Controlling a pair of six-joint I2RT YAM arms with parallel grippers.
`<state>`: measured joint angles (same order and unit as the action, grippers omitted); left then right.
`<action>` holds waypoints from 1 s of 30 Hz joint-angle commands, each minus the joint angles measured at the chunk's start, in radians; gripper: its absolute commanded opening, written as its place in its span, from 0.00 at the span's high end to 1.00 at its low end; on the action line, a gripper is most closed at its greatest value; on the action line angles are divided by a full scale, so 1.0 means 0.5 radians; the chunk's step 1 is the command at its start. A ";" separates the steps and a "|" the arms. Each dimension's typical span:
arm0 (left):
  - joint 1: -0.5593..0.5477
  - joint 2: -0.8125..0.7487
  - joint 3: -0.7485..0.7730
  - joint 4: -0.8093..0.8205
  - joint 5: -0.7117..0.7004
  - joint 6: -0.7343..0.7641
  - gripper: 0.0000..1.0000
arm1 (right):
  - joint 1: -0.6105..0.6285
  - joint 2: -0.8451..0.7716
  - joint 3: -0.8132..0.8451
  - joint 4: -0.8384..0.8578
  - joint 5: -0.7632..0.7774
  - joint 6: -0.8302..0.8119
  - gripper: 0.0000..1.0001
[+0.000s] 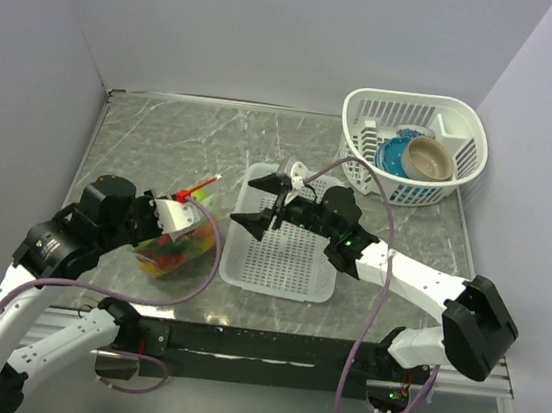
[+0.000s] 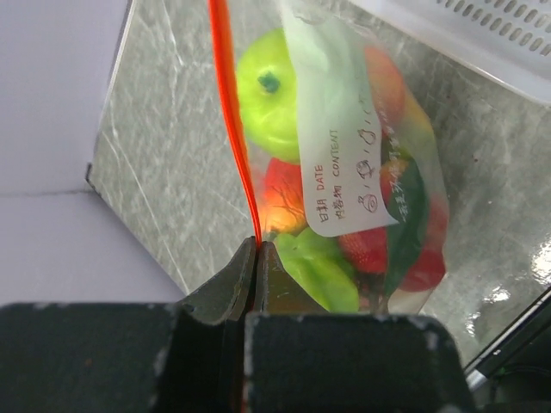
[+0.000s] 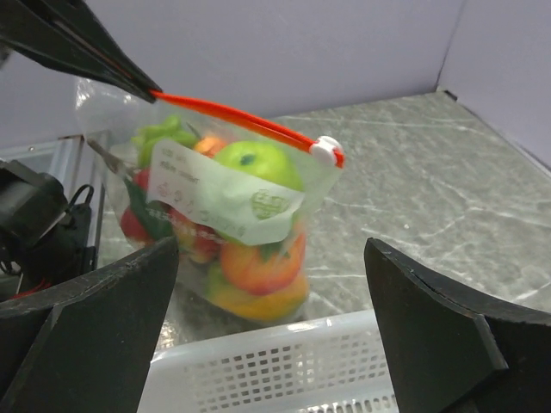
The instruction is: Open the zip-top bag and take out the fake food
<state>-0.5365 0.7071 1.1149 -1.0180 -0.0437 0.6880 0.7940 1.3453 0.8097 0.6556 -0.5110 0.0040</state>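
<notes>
The zip-top bag [image 1: 177, 243] is clear, with a white label, and hangs from my left gripper above the table's left side. It is full of fake food [image 2: 269, 84]: green, red, orange and yellow pieces. My left gripper [image 2: 256, 248] is shut on one end of the bag's orange-red zip strip [image 2: 231, 112] and holds that edge up. In the right wrist view the bag [image 3: 225, 206] faces me, and the strip [image 3: 232, 114] ends in a white slider [image 3: 325, 148]. My right gripper [image 1: 253, 202] is open and empty. It hovers over the white slotted tray [image 1: 293, 269], just right of the bag and apart from it.
A white basket [image 1: 459, 171] at the back right holds a blue bowl [image 1: 393, 155] and a beige bowl [image 1: 429, 160]. Grey walls close the table's left, back and right sides. The tray's left rim [image 3: 275, 353] lies between my right gripper and the bag.
</notes>
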 commanded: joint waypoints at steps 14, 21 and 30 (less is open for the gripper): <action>-0.001 -0.129 0.077 0.057 0.192 0.216 0.99 | -0.020 0.245 0.154 0.434 -0.417 0.274 0.08; -0.001 -0.098 0.133 0.063 0.204 0.195 0.99 | -0.029 0.347 0.126 0.575 -0.589 0.424 0.22; -0.001 -0.073 0.194 -0.001 0.232 0.176 0.99 | -0.063 0.430 0.157 0.664 -0.524 0.477 0.23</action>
<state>-0.5362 0.6693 1.1519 -1.0649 0.0345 0.7799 0.7742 1.5589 0.8505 0.9051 -0.7769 0.2276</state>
